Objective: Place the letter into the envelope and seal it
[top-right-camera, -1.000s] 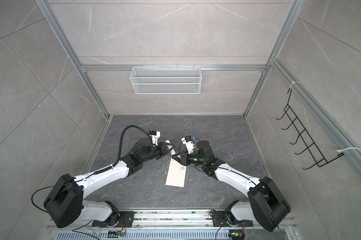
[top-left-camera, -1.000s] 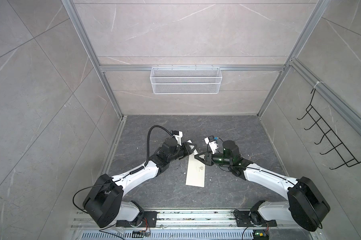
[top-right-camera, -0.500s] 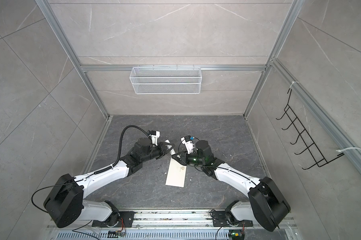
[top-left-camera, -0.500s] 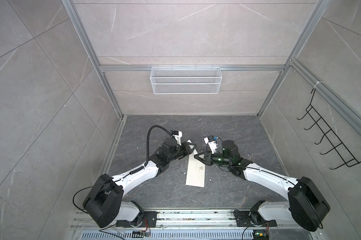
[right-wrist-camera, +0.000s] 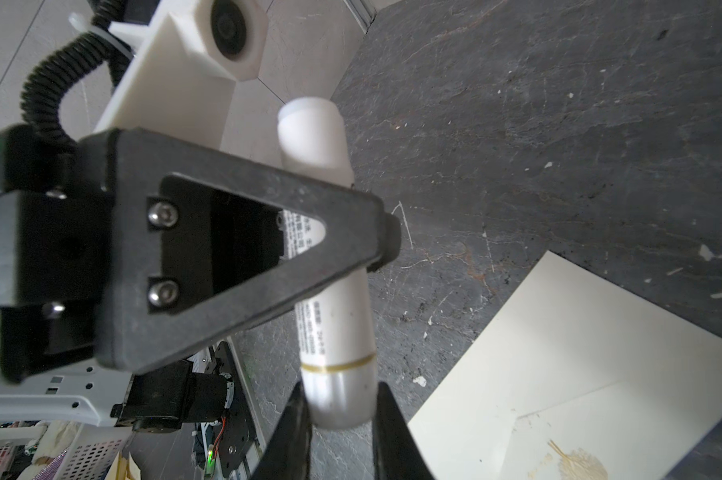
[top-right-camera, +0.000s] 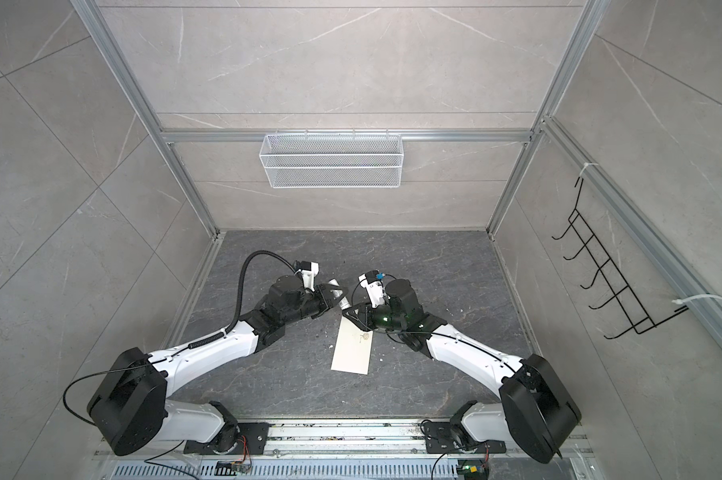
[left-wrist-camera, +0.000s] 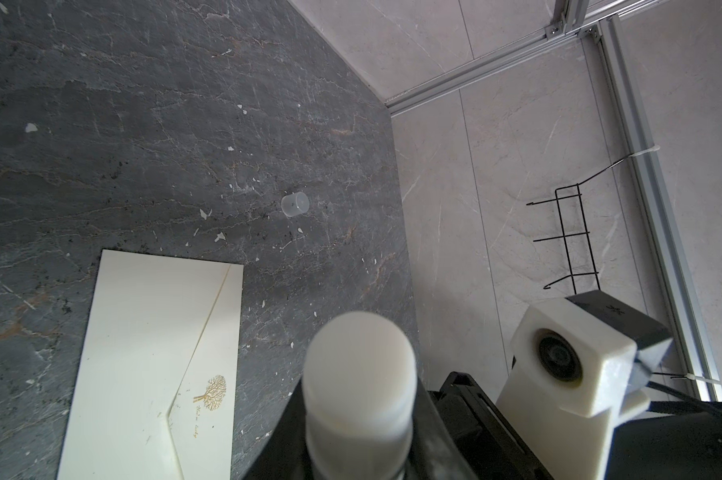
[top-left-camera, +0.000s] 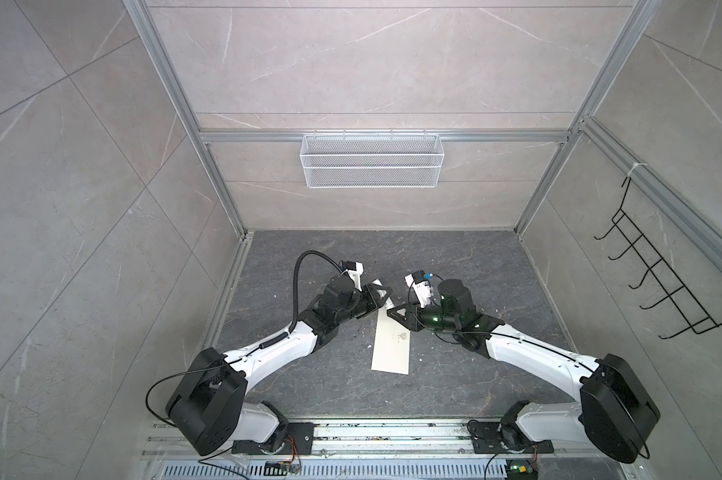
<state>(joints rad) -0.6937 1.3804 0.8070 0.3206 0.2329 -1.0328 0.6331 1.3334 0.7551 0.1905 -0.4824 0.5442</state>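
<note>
Though from opposite sides, left gripper (top-left-camera: pixel 379 296) and right gripper (top-left-camera: pixel 394 312) both clamped on one white tube (right-wrist-camera: pixel 338 324) by the envelope (top-left-camera: pixel 390 351).

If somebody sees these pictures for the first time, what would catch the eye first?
Mid-table, the left gripper and the right gripper both clamp their jaws on one white tube. Beside them a cream envelope lies flat on the dark table, flap folded down, gold tree emblem showing. A small clear cap lies apart from it.
</note>
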